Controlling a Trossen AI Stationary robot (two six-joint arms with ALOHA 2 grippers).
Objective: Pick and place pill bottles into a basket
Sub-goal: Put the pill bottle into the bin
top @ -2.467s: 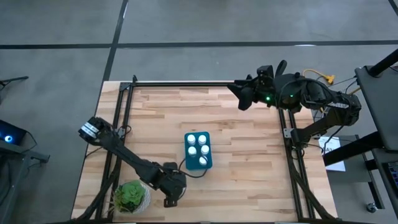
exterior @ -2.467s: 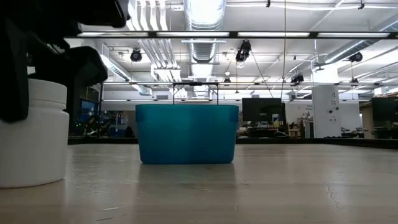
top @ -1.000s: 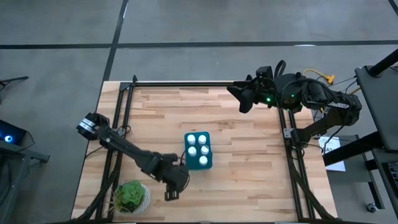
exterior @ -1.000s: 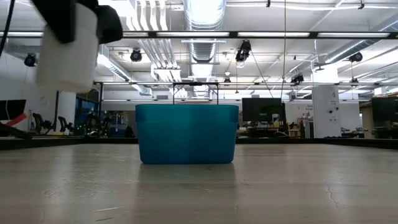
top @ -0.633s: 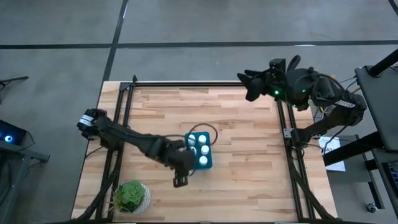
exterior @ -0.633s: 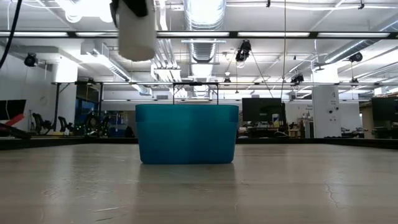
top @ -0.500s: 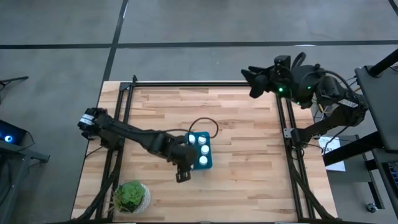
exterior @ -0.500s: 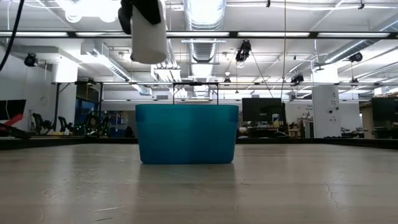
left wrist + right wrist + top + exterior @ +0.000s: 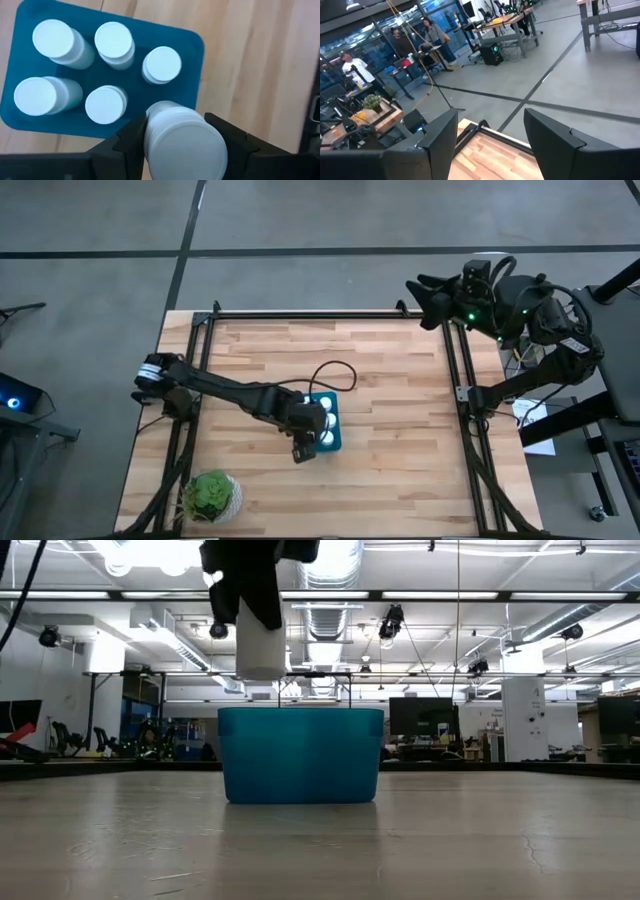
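Above the basket (image 9: 300, 754), left jaws clamp a pill bottle (image 9: 260, 640).

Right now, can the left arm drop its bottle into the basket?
Probably yes. The left fingers hold the bottle just above the basket, over its one empty corner; five bottles fill the other spots, and nothing covers that gap.
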